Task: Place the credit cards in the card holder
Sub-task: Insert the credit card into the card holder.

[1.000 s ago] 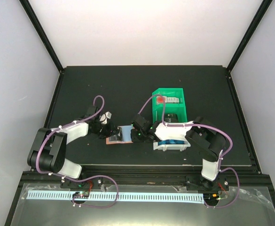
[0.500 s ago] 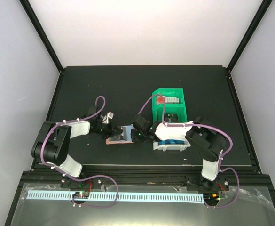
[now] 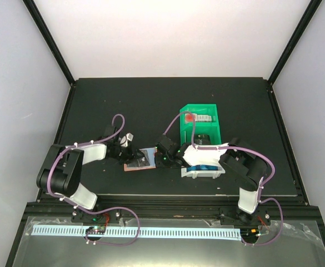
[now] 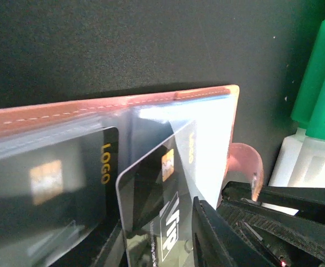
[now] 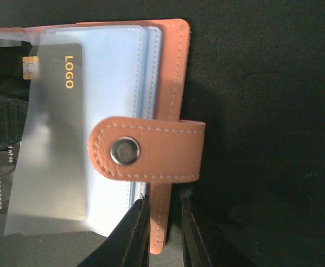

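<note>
The salmon-pink card holder (image 3: 140, 160) lies open on the black table between my two grippers. My left gripper (image 3: 127, 151) is opening around a dark credit card (image 4: 156, 206) marked VIP, whose far end sits inside a clear pocket of the card holder (image 4: 123, 103). Another card (image 4: 56, 178) marked LOGO sits in a neighbouring pocket. My right gripper (image 3: 161, 158) stands at the holder's right edge. In the right wrist view its fingers (image 5: 133, 233) straddle the pink cover (image 5: 173, 83) just below the snap tab (image 5: 151, 150). Blue cards (image 3: 204, 168) lie in the white bin.
A green bin (image 3: 201, 119) stands behind the right arm, with a small red and white item at its far end. The white bin (image 3: 191, 173) sits under the right arm, right of the holder. The table's front edge runs just before the arm bases.
My left arm has swung its elbow in and the left gripper has shifted slightly right toward the card holder. The right gripper and the holder have stayed in place.
</note>
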Tool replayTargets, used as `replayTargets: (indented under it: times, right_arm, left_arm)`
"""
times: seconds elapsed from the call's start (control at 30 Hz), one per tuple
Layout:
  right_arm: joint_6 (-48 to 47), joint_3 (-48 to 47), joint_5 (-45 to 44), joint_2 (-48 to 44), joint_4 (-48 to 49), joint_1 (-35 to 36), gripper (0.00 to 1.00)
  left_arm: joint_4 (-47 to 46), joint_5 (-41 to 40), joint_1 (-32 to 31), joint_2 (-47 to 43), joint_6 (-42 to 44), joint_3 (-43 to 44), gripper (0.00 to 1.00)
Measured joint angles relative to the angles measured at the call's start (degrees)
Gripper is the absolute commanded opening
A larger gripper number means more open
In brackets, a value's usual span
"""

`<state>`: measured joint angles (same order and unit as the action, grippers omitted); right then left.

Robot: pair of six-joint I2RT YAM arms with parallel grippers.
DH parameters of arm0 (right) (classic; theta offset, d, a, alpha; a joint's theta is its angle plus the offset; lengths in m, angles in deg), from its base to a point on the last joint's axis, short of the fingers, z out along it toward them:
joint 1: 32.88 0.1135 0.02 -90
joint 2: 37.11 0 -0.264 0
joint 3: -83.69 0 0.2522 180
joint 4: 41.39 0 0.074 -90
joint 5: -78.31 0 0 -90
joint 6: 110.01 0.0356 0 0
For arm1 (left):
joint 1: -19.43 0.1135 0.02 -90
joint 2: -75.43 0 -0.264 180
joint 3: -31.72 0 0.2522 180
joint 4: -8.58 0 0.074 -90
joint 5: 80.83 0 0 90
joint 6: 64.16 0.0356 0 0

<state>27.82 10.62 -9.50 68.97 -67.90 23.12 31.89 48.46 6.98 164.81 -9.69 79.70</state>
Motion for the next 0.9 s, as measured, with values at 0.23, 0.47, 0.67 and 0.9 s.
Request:
replayTargets:
  times: [0.23,0.47,0.67,0.9]
  right_arm:
    - [0.00,0.00,0.02,0.00,0.00,0.00,0.19]
    - [-0.15,0.00,0.04,0.00,0.02,0.00,0.19]
    - [-0.24,0.00,0.07,0.00,0.02,0.00,0.19]
    - [-0.52,0.00,0.09,0.00,0.00,0.00,0.20]
  left_arm:
    - [2.75,-3.80,-0.07,-2.89,1.09,-0.04,0.38]
    - [5.97,-7.96,-1.01,-5.44,2.08,0.00,0.52]
    - [9.49,-11.10,-1.95,-8.09,2.64,0.26,0.60]
    - [14.49,-14.73,-2.43,-11.43,2.91,0.68,0.77]
